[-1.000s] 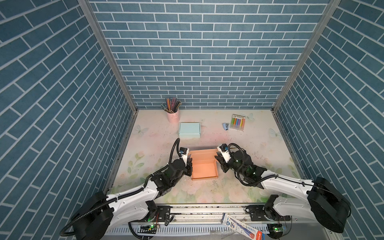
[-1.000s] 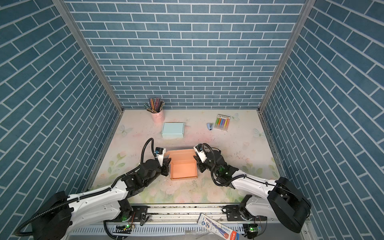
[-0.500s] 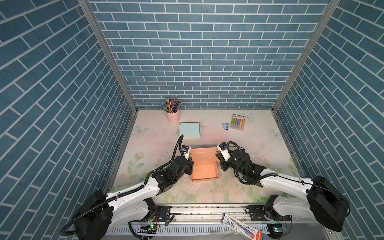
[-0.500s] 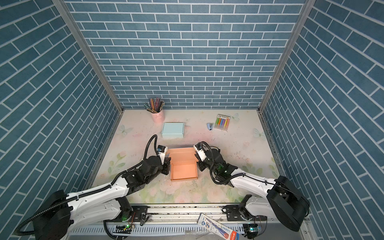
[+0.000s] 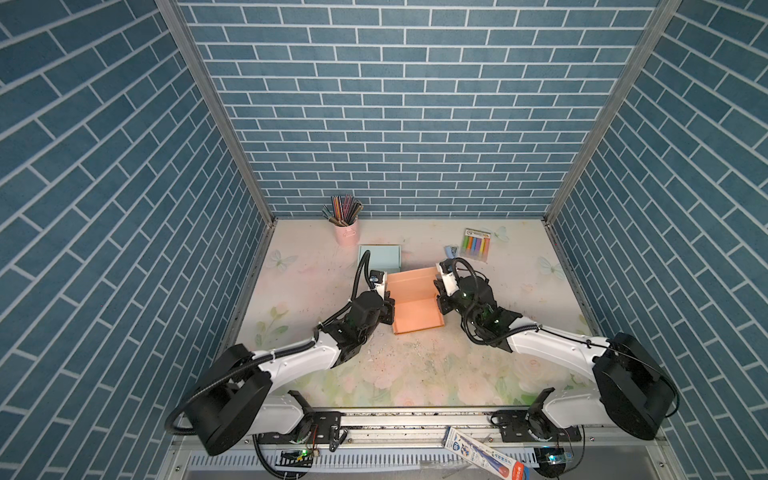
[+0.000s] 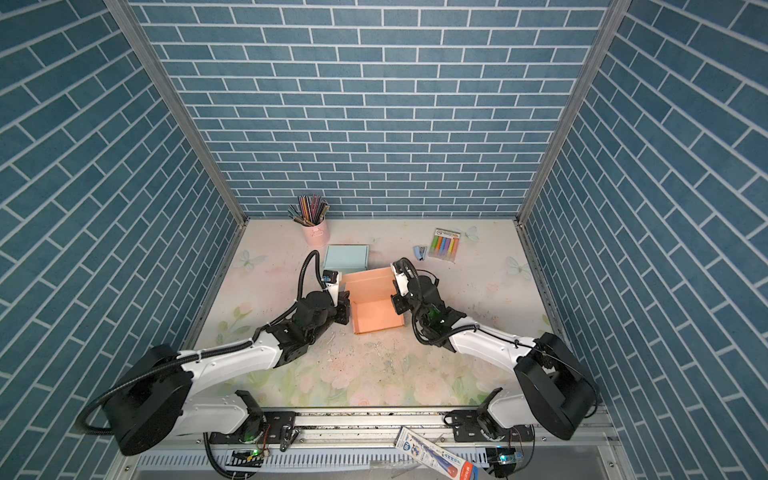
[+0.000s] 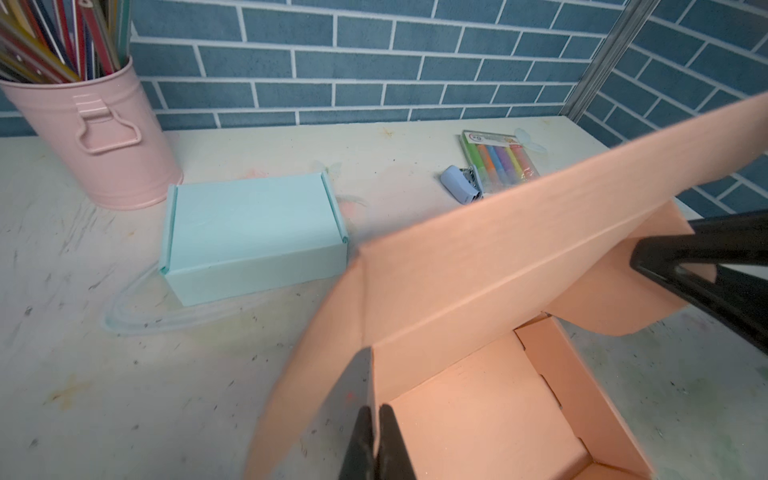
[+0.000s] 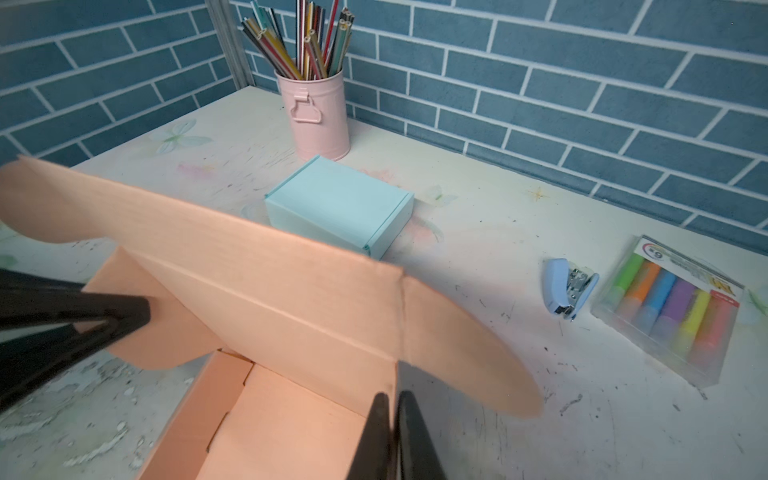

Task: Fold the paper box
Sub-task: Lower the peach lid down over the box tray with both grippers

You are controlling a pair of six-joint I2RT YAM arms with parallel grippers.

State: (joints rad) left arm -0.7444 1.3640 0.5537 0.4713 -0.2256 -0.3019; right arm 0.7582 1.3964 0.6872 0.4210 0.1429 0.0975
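While the lid (image 5: 411, 281) stands raised along its 12 o'clock edge, the box (image 5: 417, 318) sits open at the centre of the table (image 5: 519, 332). The left gripper (image 7: 376, 419) meets the lid's 9 o'clock edge and the right gripper (image 8: 392, 403) its 3 o'clock edge, both with jaws closed narrow; a pinch cannot be confirmed. Both ears (image 8: 457, 340) should fold inward together before the lid lowers, with walls kept square.

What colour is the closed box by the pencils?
The closed box is pale mint blue; left wrist view shows it best.
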